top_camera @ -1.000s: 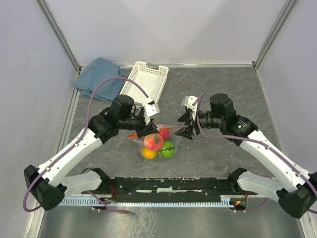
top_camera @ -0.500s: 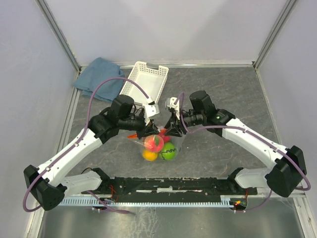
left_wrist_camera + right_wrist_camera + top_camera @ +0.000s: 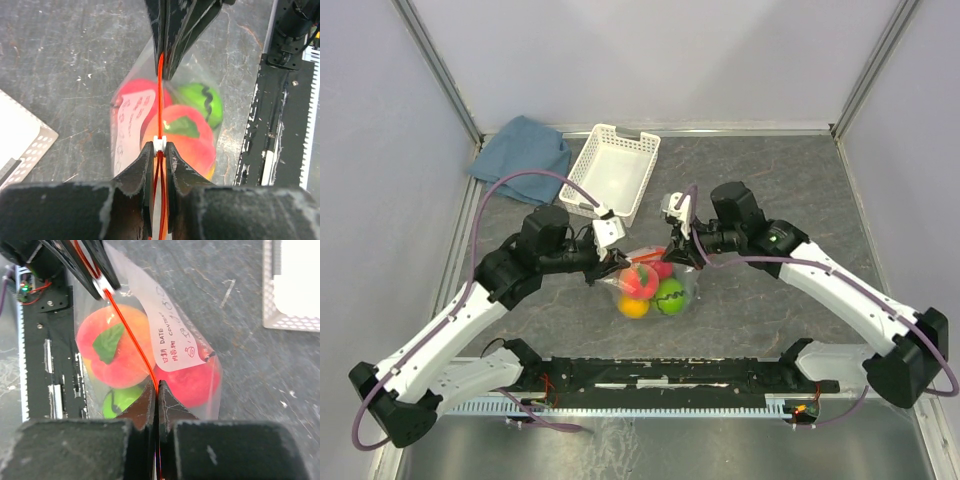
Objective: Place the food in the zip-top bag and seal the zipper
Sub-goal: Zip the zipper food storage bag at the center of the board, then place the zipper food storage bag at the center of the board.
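The left gripper (image 3: 159, 148) has drawn leftward from the right gripper (image 3: 158, 391). Both jaws clamp the zipper (image 3: 160, 90), now taut. The zip-top bag (image 3: 672, 272), mid-bench (image 3: 770, 180), holds the food (image 3: 642, 283). Sealing is still under way.

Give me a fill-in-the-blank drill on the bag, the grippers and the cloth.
The left gripper and the right gripper are both shut on the ____ of the zip-top bag.
The toy fruits lie ____ that bag.
In the top view, the blue cloth lies to the ____ of the white basket.
Missing: zipper; inside; left.
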